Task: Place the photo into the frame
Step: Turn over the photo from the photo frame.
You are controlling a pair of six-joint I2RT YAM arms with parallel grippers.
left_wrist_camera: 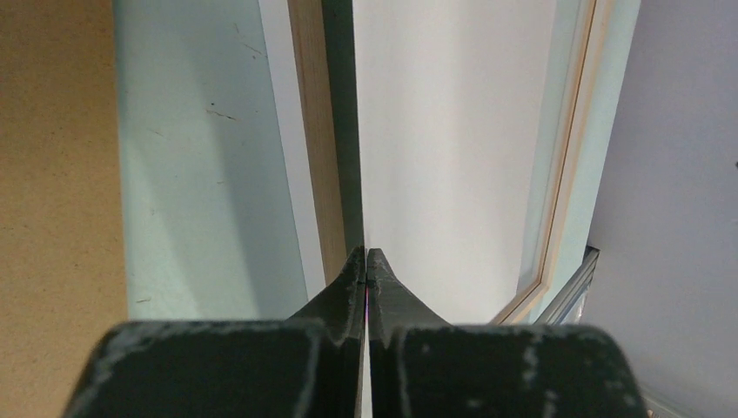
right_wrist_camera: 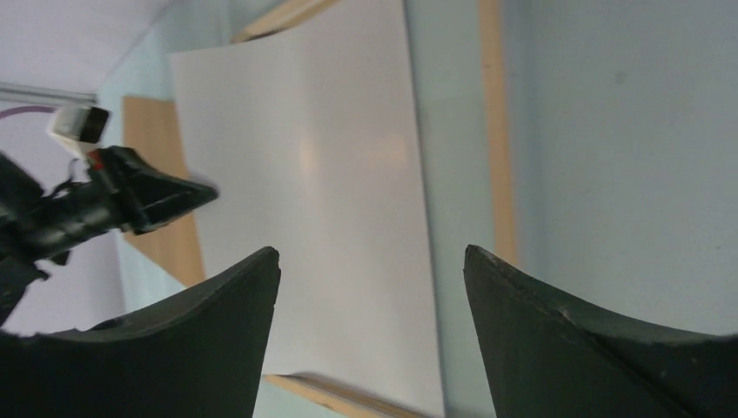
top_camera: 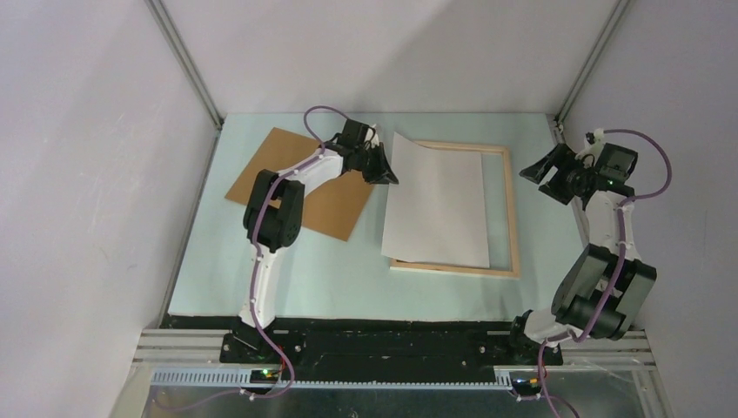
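Note:
The photo (top_camera: 438,205) shows only its plain white side and lies over the frame (top_camera: 513,209), shifted to the left. Its left edge overhangs the frame's left rail and is lifted a little. My left gripper (top_camera: 389,174) is shut on that left edge near the far corner. In the left wrist view the thin sheet (left_wrist_camera: 452,131) runs out from between the closed tips (left_wrist_camera: 366,254), above the wooden rail (left_wrist_camera: 311,131). My right gripper (top_camera: 535,174) hovers open to the right of the frame, holding nothing. Its wrist view looks between wide fingers (right_wrist_camera: 372,254) at the photo (right_wrist_camera: 305,174) and the frame rail (right_wrist_camera: 493,131).
A plain brown backing board (top_camera: 287,165) lies on the pale green mat (top_camera: 218,279) to the left of the frame, partly under my left arm. White walls with metal posts close in the table on the left, back and right.

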